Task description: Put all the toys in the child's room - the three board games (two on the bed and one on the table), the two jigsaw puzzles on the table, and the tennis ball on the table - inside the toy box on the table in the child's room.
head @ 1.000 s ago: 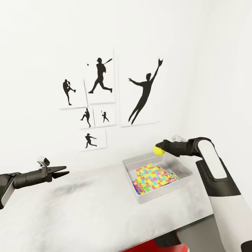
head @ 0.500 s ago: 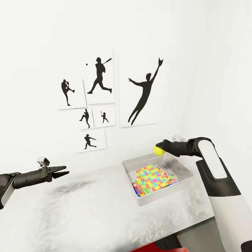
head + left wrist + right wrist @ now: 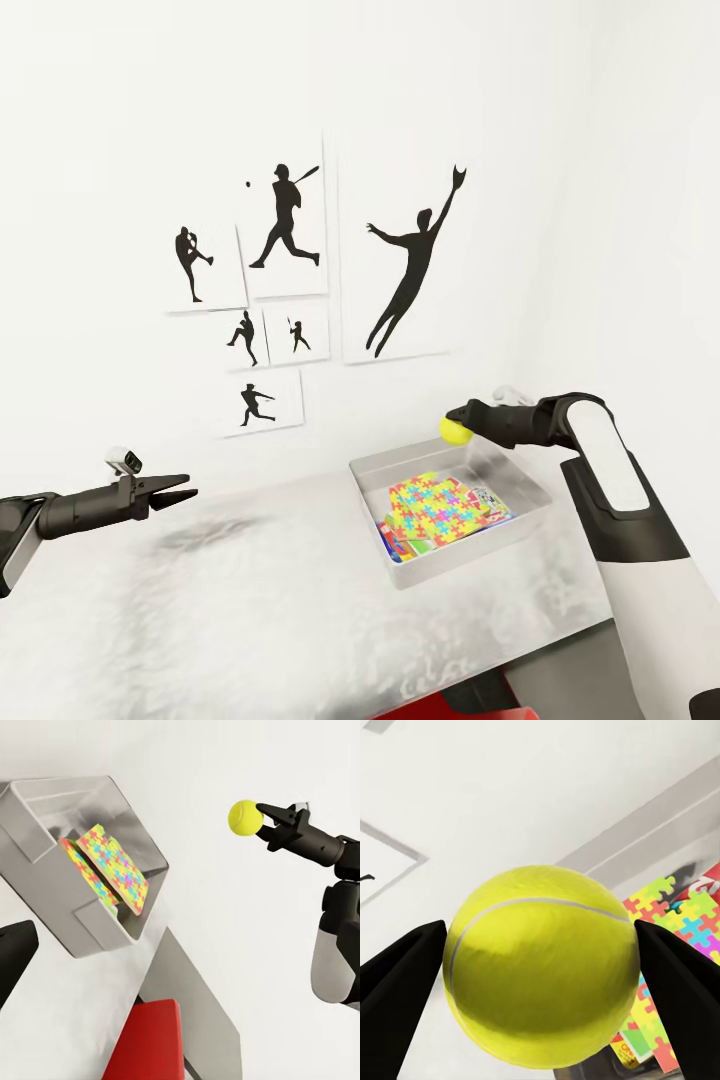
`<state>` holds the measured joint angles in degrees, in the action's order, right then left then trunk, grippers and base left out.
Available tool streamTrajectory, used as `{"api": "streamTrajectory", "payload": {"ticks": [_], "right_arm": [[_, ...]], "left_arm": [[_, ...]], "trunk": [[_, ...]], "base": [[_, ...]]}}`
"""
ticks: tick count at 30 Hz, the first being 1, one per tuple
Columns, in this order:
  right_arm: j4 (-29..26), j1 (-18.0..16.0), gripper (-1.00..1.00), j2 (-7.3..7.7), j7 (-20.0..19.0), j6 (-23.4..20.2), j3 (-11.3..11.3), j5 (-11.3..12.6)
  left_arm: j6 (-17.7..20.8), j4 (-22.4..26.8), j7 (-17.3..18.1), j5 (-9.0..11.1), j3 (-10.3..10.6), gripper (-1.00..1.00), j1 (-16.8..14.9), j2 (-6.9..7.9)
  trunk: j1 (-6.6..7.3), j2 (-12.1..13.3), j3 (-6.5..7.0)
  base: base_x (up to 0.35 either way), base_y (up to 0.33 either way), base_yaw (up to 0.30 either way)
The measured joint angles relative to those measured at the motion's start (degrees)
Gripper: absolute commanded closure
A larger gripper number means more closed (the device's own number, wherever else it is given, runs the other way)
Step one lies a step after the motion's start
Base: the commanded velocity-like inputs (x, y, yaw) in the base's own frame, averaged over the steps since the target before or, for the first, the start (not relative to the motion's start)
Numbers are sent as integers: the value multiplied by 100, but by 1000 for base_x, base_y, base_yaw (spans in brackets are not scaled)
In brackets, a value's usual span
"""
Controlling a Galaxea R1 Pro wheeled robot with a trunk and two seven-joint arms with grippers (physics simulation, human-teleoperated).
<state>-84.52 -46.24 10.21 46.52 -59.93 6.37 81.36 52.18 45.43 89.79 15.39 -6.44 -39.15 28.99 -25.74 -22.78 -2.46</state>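
Toy box (image 3: 401, 574) with jigsaw puzzles (image 3: 432, 503) inside

White wall (image 3: 120, 120) hung with black baseball-player silhouette prints (image 3: 288, 215)

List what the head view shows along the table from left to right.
Left tool → toy box holding a jigsaw puzzle → tennis ball in the right tool, over the box's far rim.

fuzzy matt tennis ball (image 3: 542, 967), smooth toy box (image 3: 400, 573)
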Motion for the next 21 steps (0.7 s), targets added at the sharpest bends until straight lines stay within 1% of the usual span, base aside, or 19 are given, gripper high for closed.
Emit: {"api": "streamTrajectory", "payload": {"ticks": [9, 13, 15, 18, 19, 21], "right_arm": [[1, 0, 100, 7, 7, 0, 14, -4], [74, -3, 100, -34, 84, 0, 35, -59], [245, -13, 100, -62, 289, 2, 92, -256], [579, -28, 100, -94, 697, 7, 257, -724], [638, -30, 100, -99, 751, 8, 282, -792], [853, -32, 100, -112, 879, 10, 348, -1004]], "left_arm": [[1, 0, 0, 0, 0, -100, 0, 0], [-1, 0, 0, 0, 0, -100, 0, 0], [-4, 0, 0, 0, 0, -100, 0, 0], [0, 0, 0, -5, 0, -100, 0, 0], [-1, 0, 0, -4, 0, -100, 0, 0], [-2, 0, 0, -3, -1, -100, 0, 0]], "trunk": [[0, 0, 0], [0, 0, 0], [0, 1, 0], [0, 1, 0], [0, 0, 0], [0, 1, 0]], "base": [[0, 0, 0], [0, 0, 0], [0, 0, 0], [0, 0, 0], [0, 0, 0], [0, 0, 0]]}}
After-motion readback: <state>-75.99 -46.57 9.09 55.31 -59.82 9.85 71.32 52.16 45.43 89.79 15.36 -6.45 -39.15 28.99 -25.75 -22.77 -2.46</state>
